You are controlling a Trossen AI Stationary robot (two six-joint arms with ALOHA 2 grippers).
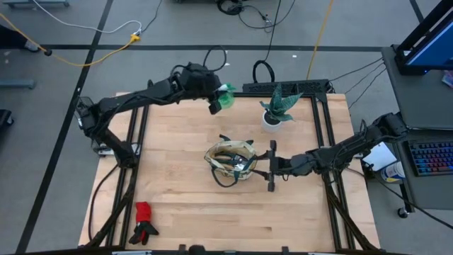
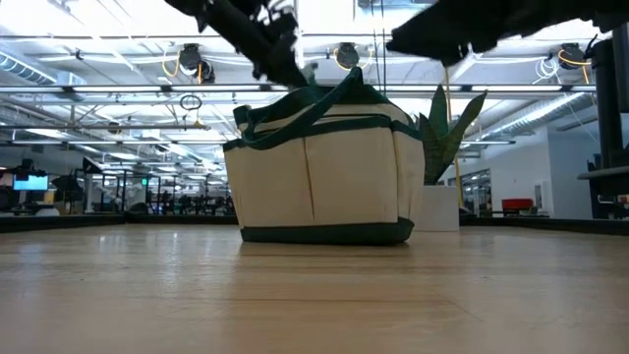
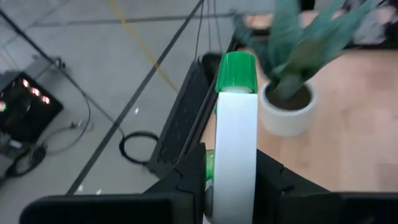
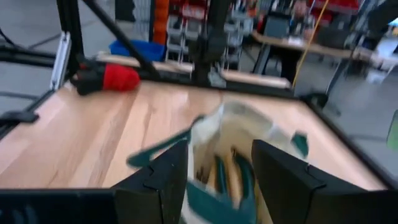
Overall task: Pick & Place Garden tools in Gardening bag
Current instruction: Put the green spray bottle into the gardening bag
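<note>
My left gripper [image 1: 214, 105] is over the table's far edge, shut on the green spray bottle [image 1: 227, 98]. The bottle's white head and green nozzle [image 3: 235, 71] show in the left wrist view. The beige and green gardening bag [image 1: 231, 161] stands on its base at the table's middle [image 2: 324, 167], with tool handles inside. My right gripper [image 1: 271, 167] is open at the bag's right side. In its wrist view the bag's rim [image 4: 233, 152] lies ahead between the fingers; whether they touch it I cannot tell. The red-and-black gloves [image 1: 144, 219] lie at the near left. My left gripper pinches the spray bottle's white head [image 3: 236, 162] between its two fingers, which lie on its two flat sides. The green nozzle points away past the fingertips. The bottle is lifted clear of the table; its body is hidden below the fingers in the wrist view.
A spiky green plant in a white pot [image 1: 274, 112] stands at the far right of the table, close to the held bottle [image 3: 286, 112]. A black cable tray [image 1: 283, 87] runs along the far edge. Bare wood lies left of the bag and in front of it.
</note>
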